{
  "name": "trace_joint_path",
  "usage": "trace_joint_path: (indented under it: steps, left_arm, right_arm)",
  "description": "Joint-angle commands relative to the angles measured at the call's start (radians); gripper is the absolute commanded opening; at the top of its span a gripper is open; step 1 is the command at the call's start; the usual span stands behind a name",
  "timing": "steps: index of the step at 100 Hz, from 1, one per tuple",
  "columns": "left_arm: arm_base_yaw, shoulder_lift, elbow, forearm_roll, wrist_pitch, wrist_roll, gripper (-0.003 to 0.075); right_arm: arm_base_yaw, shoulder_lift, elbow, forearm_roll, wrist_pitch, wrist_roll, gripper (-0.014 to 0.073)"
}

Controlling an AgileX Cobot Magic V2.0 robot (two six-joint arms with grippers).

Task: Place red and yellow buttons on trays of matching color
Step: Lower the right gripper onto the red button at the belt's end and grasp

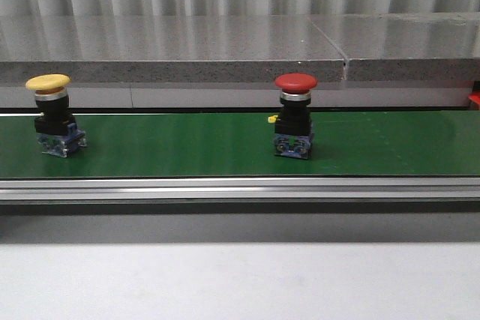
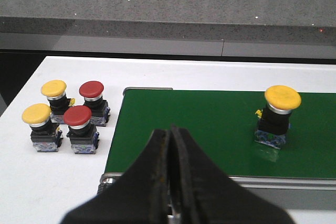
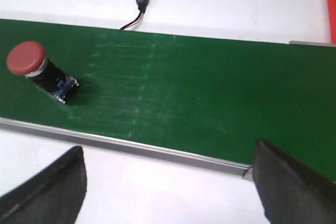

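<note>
On the green conveyor belt point(image 1: 187, 148) we have two mushroom-head push buttons standing upright, well apart: a yellow-capped one point(image 1: 51, 114) toward our left end and a red-capped one point(image 1: 295, 114) nearer the middle. No trays fully in view; only a red edge point(image 1: 474, 100) at far right, can't tell what it is. Left gripper point(image 2: 171, 145) has its fingers pressed together, holding nothing. Right gripper point(image 3: 168, 182) is spread wide, empty, short of the belt. Four spare buttons point(image 2: 65, 115) sit off the belt's left end. We judge nothing is picked yet; next, each arm needs to centre over its nearer button, left opening first.
</note>
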Motion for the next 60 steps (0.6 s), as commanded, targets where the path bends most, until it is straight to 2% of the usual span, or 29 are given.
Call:
trace_joint_path:
  steps: [1, 20, 60]
  left_arm:
    - [-0.008, 0.007, -0.028, 0.008, -0.074, -0.010, -0.0021]
    - [-0.008, 0.007, -0.028, 0.008, -0.074, -0.010, -0.0021]
    - [-0.008, 0.007, -0.028, 0.008, -0.074, -0.010, -0.0021]
  right_arm:
    - [0.030, 0.064, -0.066, 0.023, -0.022, -0.039, 0.0636]
    - [0.124, 0.197, -0.103, 0.023, -0.042, -0.082, 0.0636]
    - [0.300, 0.433, -0.175, 0.022, -0.127, -0.084, 0.0636]
